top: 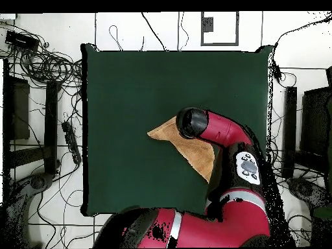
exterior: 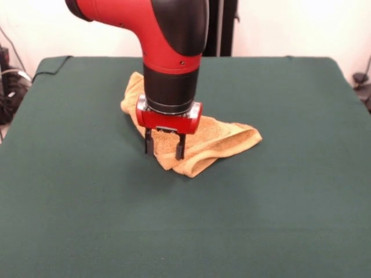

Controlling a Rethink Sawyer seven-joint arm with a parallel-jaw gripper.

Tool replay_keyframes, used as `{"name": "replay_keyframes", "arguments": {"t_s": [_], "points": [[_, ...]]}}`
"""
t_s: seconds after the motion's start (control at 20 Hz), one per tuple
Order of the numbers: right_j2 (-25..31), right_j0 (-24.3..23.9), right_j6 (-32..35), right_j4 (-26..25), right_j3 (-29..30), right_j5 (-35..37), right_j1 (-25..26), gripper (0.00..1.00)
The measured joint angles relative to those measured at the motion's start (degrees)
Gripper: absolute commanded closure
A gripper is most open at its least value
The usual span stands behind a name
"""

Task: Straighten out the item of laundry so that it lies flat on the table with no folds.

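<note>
A: Front view: gripper [exterior: 165, 147] is low over the towel [exterior: 223, 142], two dark fingers [exterior: 149, 143] parted nearly as wide as they go. The tips sit at the towel's lower-left edge. Can't tell whether any cloth is between them or whether they touch the table [exterior: 278, 220].

B: Overhead?

A: There the arm [top: 224, 133] covers the gripper completely, so finger state comes from the front view only. What overhead does give is the outline: towel [top: 194, 152] shows as a rough triangle near frame centre, one sharp corner pointing left, the body widening toward lower right under the arm.

B: Long axis?

A: Front view: runs from upper left behind the wrist down to a rounded end at right of centre. Bunched, with a thick rolled fold along the lower edge, so not flat.

B: Position on table?

A: Middle, slightly toward the top in the front view. Green surface bare all around it.
</note>
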Motion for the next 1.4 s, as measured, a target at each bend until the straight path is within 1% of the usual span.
{"name": "replay_keyframes", "arguments": {"t_s": [0.45,0.5,1.4], "points": [[-1.81,2.03,0.21,2.58,-0.02,-0.01,0.34,0.00],[-2.64,2.67,0.23,3.61,-0.01,-0.21,0.64,1.00],[-3.02,3.24,0.23,4.28,0.00,-0.56,0.81,1.00]]}}
